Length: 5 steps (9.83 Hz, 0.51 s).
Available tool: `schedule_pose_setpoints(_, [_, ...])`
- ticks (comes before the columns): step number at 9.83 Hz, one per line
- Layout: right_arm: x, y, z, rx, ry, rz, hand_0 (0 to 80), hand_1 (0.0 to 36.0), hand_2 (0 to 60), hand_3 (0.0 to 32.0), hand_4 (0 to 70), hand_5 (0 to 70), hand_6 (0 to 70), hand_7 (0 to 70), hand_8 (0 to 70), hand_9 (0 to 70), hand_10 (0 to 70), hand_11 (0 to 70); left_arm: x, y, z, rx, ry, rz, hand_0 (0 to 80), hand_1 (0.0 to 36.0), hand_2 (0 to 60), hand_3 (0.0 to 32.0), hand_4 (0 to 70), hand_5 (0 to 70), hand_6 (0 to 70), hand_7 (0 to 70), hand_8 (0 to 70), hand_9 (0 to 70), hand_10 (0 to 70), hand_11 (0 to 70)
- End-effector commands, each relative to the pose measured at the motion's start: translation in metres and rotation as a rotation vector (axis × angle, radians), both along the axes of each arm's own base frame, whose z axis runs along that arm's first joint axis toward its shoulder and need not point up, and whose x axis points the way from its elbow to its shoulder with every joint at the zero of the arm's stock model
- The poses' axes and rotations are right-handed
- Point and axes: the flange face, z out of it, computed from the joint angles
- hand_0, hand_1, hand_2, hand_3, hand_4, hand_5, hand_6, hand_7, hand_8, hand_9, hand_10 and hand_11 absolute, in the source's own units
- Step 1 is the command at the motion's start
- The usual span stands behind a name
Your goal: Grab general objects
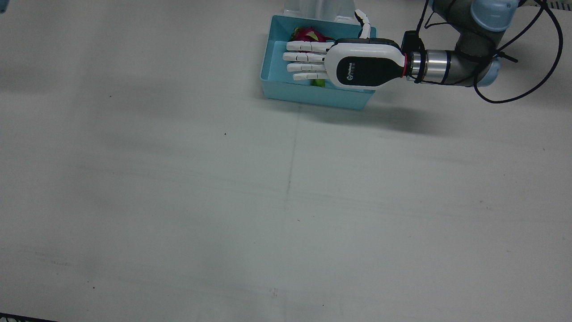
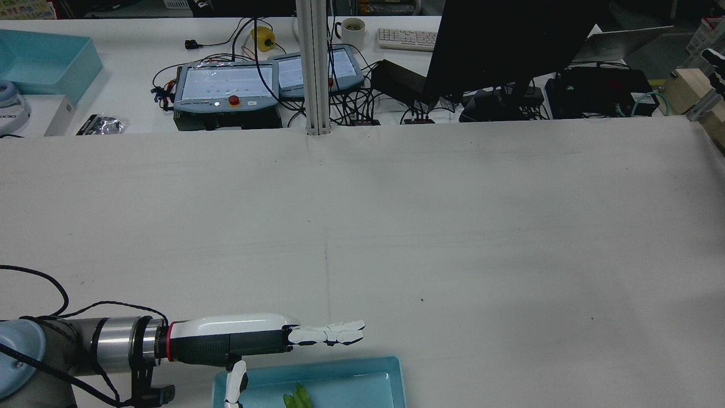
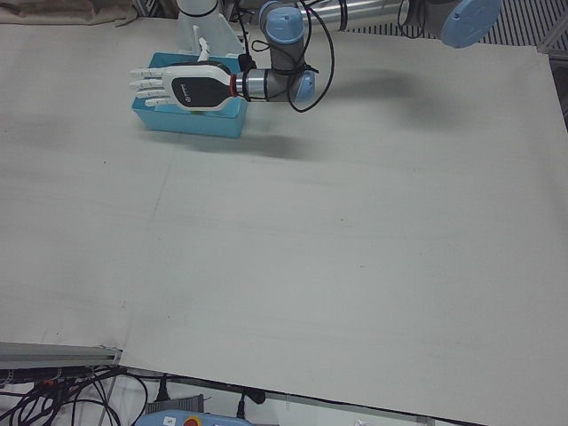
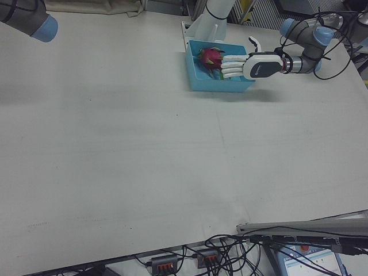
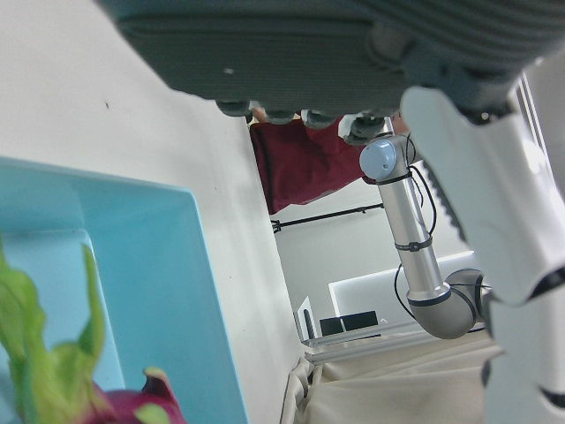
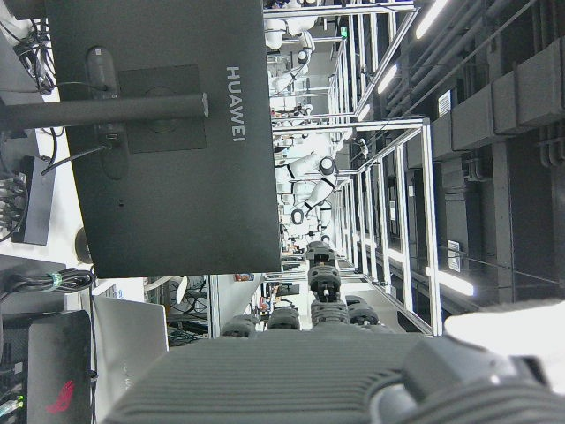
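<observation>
A light blue bin [image 1: 313,96] stands on the white table near the left arm's pedestal. A pink dragon fruit [image 1: 306,33] lies in its far corner, and its green leaves reach toward the front wall. My left hand [image 1: 339,62] hovers flat over the bin, palm down, fingers straight and apart, holding nothing. It also shows in the rear view [image 2: 255,340] and the right-front view [image 4: 253,64]. The left hand view shows the dragon fruit [image 5: 132,406] below the palm. The palm, fingers and thumb of my right hand [image 6: 309,380] show in its own view, facing a monitor.
The white table [image 1: 286,201] stretches wide in front of the bin. Behind its far edge stand a black monitor [image 2: 510,45], teach pendants [image 2: 226,88] and cables. Another blue bin [image 2: 45,62] sits on the back desk. The right arm's elbow [image 4: 34,20] is far to the side.
</observation>
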Motion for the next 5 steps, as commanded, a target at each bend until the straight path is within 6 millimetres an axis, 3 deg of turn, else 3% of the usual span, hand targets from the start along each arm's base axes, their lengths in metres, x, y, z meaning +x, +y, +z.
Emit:
schedule_pose_setpoints(1, [0.0,0.001,0.001,-0.002,0.001,0.0,0.0,0.0,0.0,0.0,0.0,0.0,0.0,0.0,0.0,0.0,0.0,0.0,-0.061,-0.106,-0.013,-0.023,-0.024,-0.209,55.8,27.1,24.1,0.0,8.0,6.4,1.6,6.6,0.0,0.0,0.0,0.0])
schedule_pose_setpoints(2, [0.0,0.0,-0.001,0.001,0.0,0.0,0.0,0.0,0.0,0.0,0.0,0.0,0.0,0.0,0.0,0.0,0.0,0.0,-0.089,-0.151,-0.01,-0.035,-0.039,-0.292,59.9,31.3,29.2,0.0,12.8,9.3,3.6,10.0,0.1,0.6,0.0,0.0])
schedule_pose_setpoints(3, [0.0,0.0,0.0,0.0,0.0,0.0,0.0,0.0,0.0,0.0,0.0,0.0,0.0,0.0,0.0,0.0,0.0,0.0,-0.112,-0.178,0.001,-0.052,-0.059,-0.35,60.3,30.6,27.4,0.0,14.5,9.4,4.5,11.7,0.6,0.9,0.0,0.0])
schedule_pose_setpoints(4, [0.0,0.001,0.001,-0.002,-0.001,0.0,0.0,0.0,0.0,0.0,0.0,0.0,0.0,0.0,0.0,0.0,0.0,0.0,-0.152,-0.205,0.006,-0.052,-0.052,-0.428,60.3,30.1,25.4,0.0,15.3,9.2,4.8,12.5,0.6,1.1,0.0,0.0])
schedule_pose_setpoints(5, [0.0,0.001,0.001,-0.002,0.001,0.0,0.0,0.0,0.0,0.0,0.0,0.0,0.0,0.0,0.0,0.0,0.0,0.0,-0.198,-0.244,0.028,-0.056,-0.049,-0.521,58.6,28.9,25.4,0.0,15.4,9.1,5.1,13.6,0.4,1.3,0.0,0.0])
